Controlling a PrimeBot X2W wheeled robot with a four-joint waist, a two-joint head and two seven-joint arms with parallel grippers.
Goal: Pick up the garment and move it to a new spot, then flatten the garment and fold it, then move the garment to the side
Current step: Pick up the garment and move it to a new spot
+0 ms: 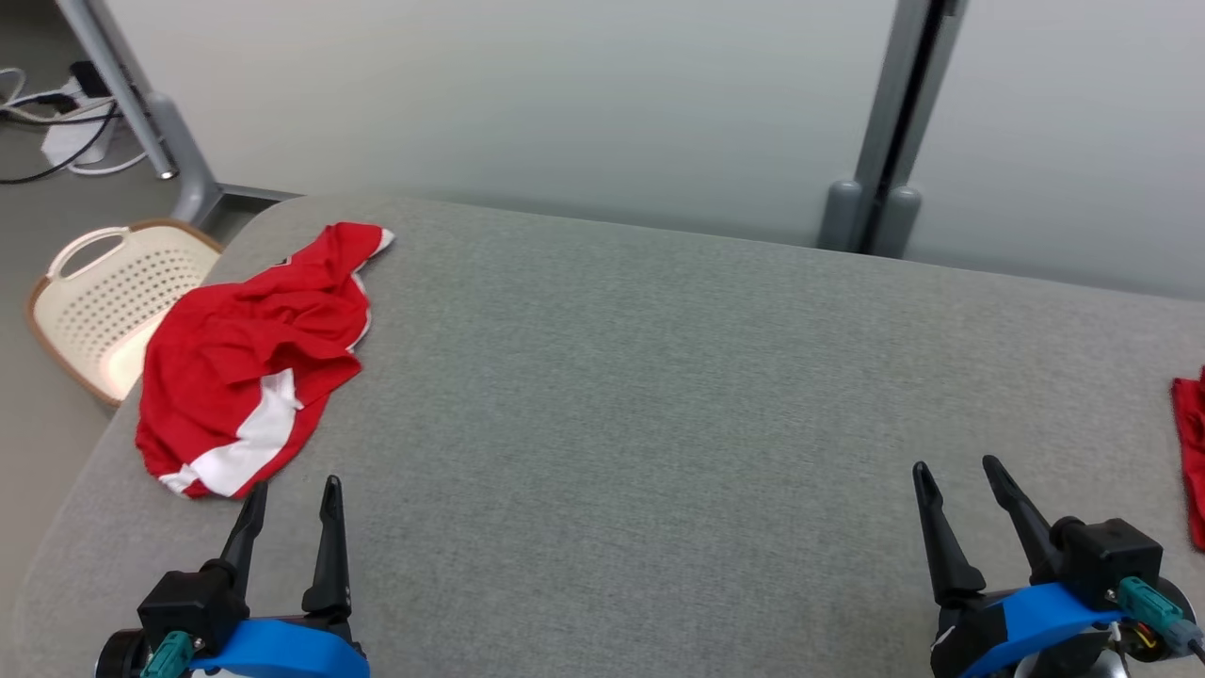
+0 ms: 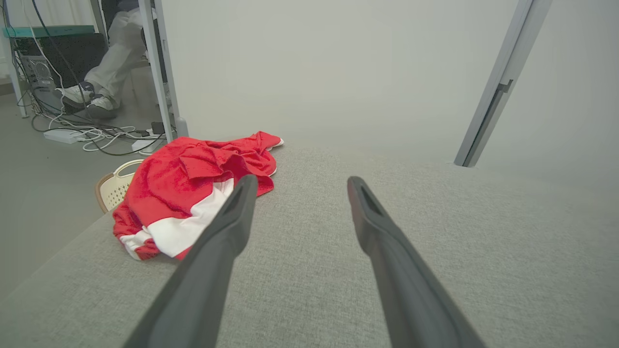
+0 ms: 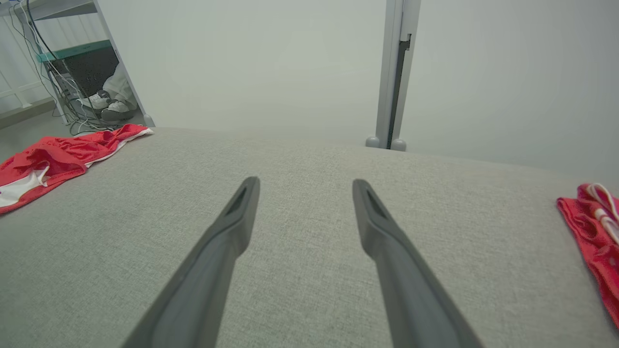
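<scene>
Nearest to us, the left claw [image 1: 295, 484] is hovering low over the grey fabric surface [image 1: 602, 395] at the lower left. Its two dark fingers are standing wide apart and gripping nothing. Over on the lower right, the right claw [image 1: 955, 465] is doing the same: fingers spread wide, nothing between them, only bare grey fabric under it.

Just ahead of the left claw, the red garment [image 1: 249, 358] is lying in a crumpled heap near the surface's far-left corner, right along the left edge. A broad white band is showing across its near end, and a white-trimmed tip is pointing away toward the far edge. The left claw's outer fingertip is sitting just beside that white-banded end; whether it is touching the cloth, I cannot tell. The right claw is sitting well apart from it, with the whole width of the surface between them.

At the right edge, a second red piece [image 1: 1190, 452] is peeking in, with a white cord showing on it in the right wrist view.

Beyond the left edge, down on the floor, a cream laundry basket [image 1: 104, 292] with a brown rim is standing just beside the garment's corner. Further back, a pale panel wall [image 1: 527, 104] is running behind the surface, with a grey post [image 1: 890, 122] splitting it. At far left, cables [image 1: 56, 104] are trailing across the floor, and a seated person's shoes [image 2: 92, 101] are showing behind them.
</scene>
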